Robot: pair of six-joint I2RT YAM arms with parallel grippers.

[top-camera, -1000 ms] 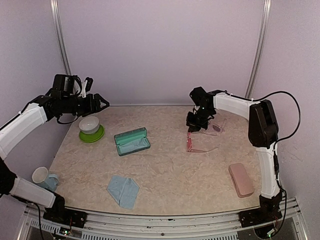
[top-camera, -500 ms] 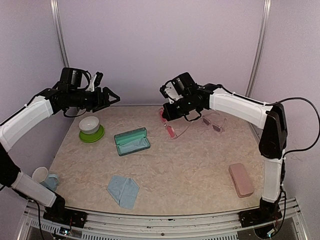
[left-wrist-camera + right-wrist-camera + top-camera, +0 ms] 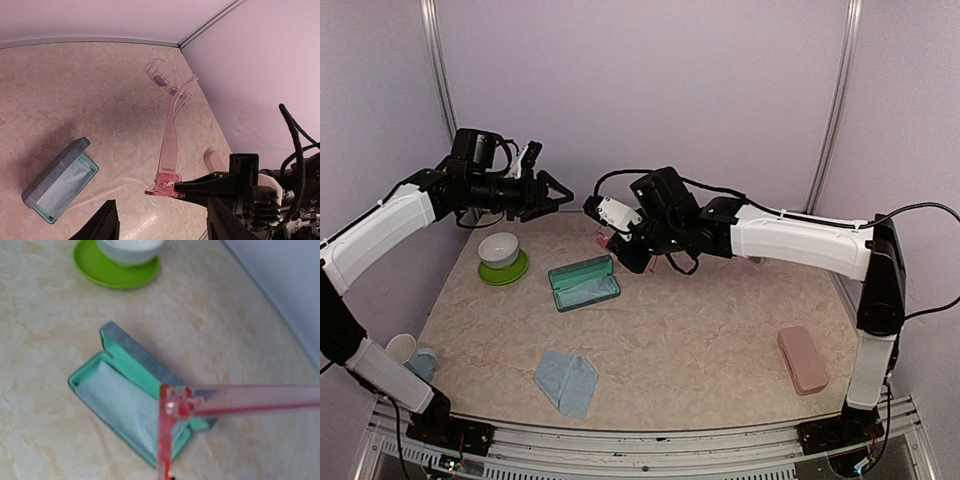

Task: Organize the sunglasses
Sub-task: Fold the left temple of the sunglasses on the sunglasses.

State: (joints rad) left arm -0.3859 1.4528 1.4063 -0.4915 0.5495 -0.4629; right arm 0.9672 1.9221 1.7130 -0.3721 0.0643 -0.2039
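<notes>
My right gripper is shut on the pink-red sunglasses and holds them in the air just above and behind the open blue-grey case. In the right wrist view the red frame hangs over the case's teal inside. The right gripper's fingers pinch the frame's front edge. The pale clear-framed sunglasses lie near the back wall; the right arm hides them in the top view. My left gripper is open and empty, high above the table, facing the held pair.
A white bowl sits on a green plate at the left. A light-blue cloth lies near the front. A closed pink case lies at the front right. A cup stands at the front left.
My right arm has carried the pink-red sunglasses from the back right leftward to above the open case. My left gripper has moved up and to the right.
</notes>
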